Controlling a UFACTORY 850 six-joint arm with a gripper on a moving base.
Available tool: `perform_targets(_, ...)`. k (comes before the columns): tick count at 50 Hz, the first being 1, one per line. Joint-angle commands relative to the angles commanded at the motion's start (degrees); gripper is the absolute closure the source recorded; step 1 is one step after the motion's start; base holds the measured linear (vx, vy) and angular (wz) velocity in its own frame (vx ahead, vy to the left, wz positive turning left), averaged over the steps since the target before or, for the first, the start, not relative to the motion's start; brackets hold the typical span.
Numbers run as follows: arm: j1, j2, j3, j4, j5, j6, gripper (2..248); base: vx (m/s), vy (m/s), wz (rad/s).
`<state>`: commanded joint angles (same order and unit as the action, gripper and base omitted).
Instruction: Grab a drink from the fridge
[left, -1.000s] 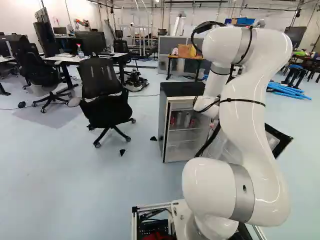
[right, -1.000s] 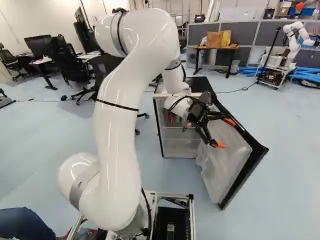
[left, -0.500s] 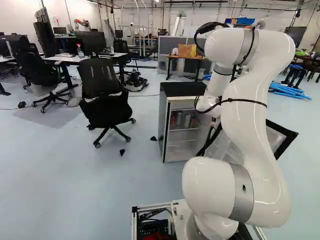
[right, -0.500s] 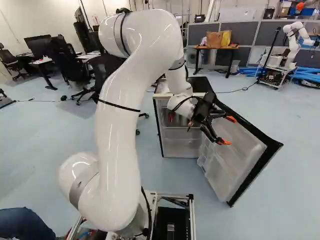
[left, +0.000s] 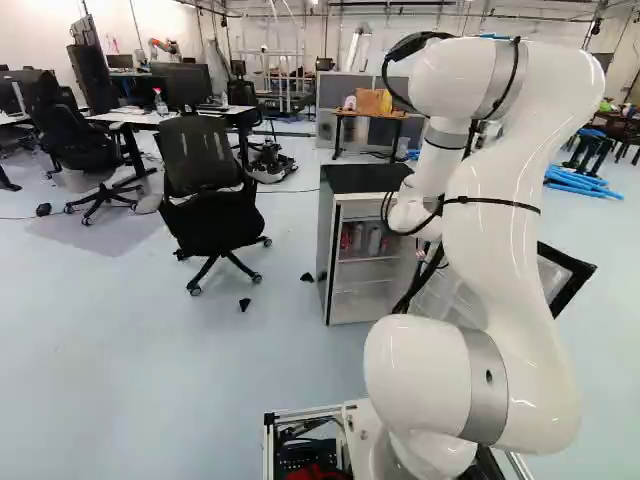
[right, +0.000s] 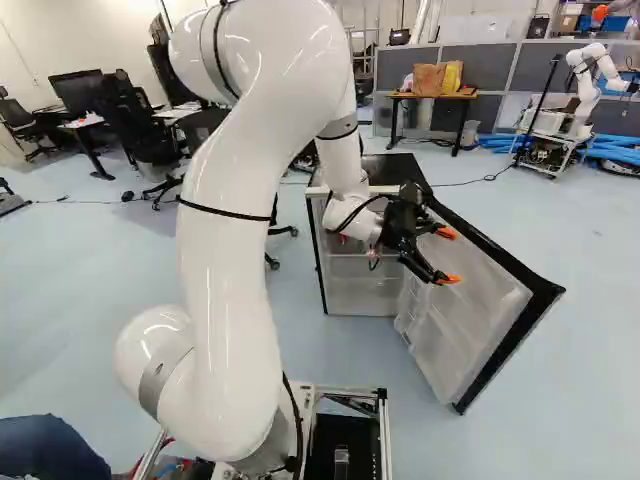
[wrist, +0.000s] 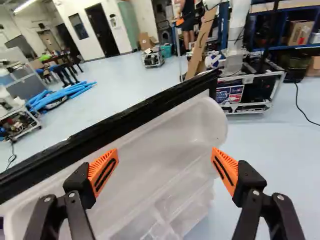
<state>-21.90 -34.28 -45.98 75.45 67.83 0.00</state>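
Note:
In the right base view my gripper (right: 447, 257) stands in front of the inner side of the open fridge door (right: 462, 325). The wrist view shows the gripper (wrist: 164, 171) wide open, nothing between its pads, with the door's clear plastic bins (wrist: 150, 155) ahead of it. The fridge (left: 362, 260) has a black top and stands left of the door. Several cans (left: 374, 240) sit on its upper shelf in the left base view, red and silver ones. My arm hides part of the fridge's right side there.
An office chair (left: 208, 195) stands left of the fridge. A table with bags (right: 432, 95) is behind it, and another robot (right: 585, 90) stands at the far right. The door's black frame (right: 510, 350) juts out toward the base's right.
The fridge door swung a little wider early on, then stayed put. My upper arm has shifted and the gripper has turned slightly beside the door, still open. The base has not moved.

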Motion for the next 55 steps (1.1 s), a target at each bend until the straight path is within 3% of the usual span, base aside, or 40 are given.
perform_targets(55,-3.77,8.8,13.65,-33.18,-7.34,0.0,3,0.0,0.0,0.0)
